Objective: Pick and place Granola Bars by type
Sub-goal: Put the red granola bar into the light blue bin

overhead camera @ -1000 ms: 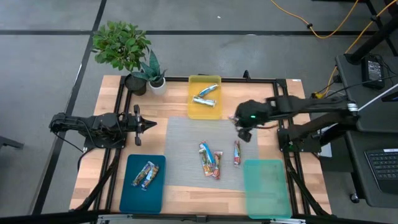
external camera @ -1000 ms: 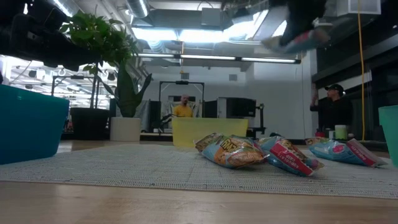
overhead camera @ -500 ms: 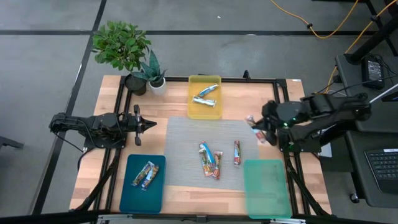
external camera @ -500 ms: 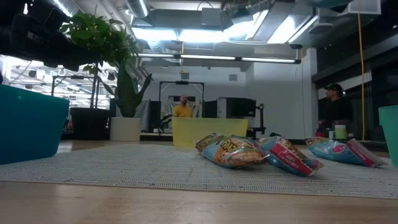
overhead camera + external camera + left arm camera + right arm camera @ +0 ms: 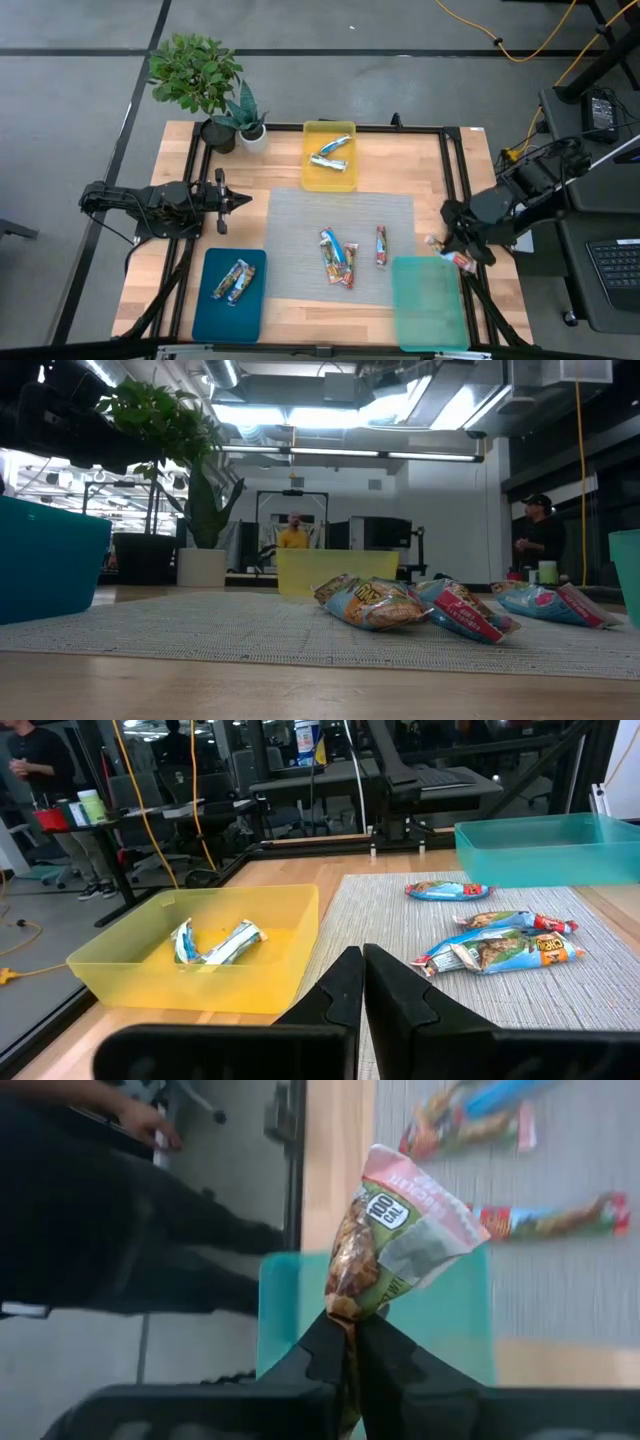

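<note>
My right gripper [image 5: 452, 240] hangs near the table's right edge, just beyond the far right corner of the light teal tray [image 5: 430, 305], shut on a red-and-white granola bar [image 5: 405, 1230]. Four more bars [image 5: 338, 258] [image 5: 381, 245] lie flat on the grey mat [image 5: 300, 215]. The yellow tray [image 5: 310, 175] holds two blue-and-white bars [image 5: 331, 155]. The dark teal tray [image 5: 250, 300] holds two bars [image 5: 232, 282]. My left gripper [image 5: 228, 200] waits shut at the table's left, pointing level toward the mat. My right gripper pinches one end of the bar [image 5: 345, 1308] between its two fingers, slanting downward. The rest of the bar sticks out beyond the fingertips. The bar is lifted clear of the table and the tray.
Two potted plants [image 5: 205, 85] stand at the far left corner. A black frame rail [image 5: 455, 180] runs along the table's right side. A person [image 5: 540, 540] stands in the room behind, and a person's hand [image 5: 150, 1125] shows beyond the table's edge.
My right gripper has carried the bar from beside the yellow tray toward the table's right edge and near side, up to the light teal tray's far right corner, tipping downward as it went. It has stayed shut on the bar.
</note>
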### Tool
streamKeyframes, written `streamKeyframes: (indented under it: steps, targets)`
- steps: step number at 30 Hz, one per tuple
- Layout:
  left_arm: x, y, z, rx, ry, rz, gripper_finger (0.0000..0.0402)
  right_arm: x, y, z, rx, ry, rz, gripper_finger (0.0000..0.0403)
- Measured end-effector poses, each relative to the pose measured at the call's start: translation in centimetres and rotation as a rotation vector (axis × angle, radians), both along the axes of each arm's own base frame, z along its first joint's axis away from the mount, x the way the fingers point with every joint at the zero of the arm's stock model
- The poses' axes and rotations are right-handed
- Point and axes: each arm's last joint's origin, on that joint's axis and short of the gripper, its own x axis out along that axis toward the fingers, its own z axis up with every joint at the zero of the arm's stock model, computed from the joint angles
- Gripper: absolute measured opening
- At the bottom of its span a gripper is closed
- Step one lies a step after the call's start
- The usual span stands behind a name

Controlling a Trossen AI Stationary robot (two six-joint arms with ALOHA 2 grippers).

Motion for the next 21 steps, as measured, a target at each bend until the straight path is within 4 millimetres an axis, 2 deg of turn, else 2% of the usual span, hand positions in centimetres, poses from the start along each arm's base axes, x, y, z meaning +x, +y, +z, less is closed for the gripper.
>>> streamKeyframes:
  steps: [7, 12, 21]
  targets:
    - [0.0, 0.0, 0.0, 0.0, 0.0, 0.0, 0.0003, -0.7, 1.0, -0.2, -0.004, 0.048, -0.056, 0.0012]
    - [0.0, 0.0, 0.0, 0.0, 0.0, 0.0, 0.0008, -0.3, 2.1, -0.8, -0.048, 0.072, -0.143, 0.0018]
    - [0.0, 0.0, 0.0, 0.0, 0.0, 0.0, 0.0004, 2.0, 6.0, -4.2, -0.22, 0.314, -0.204, 0.0015]
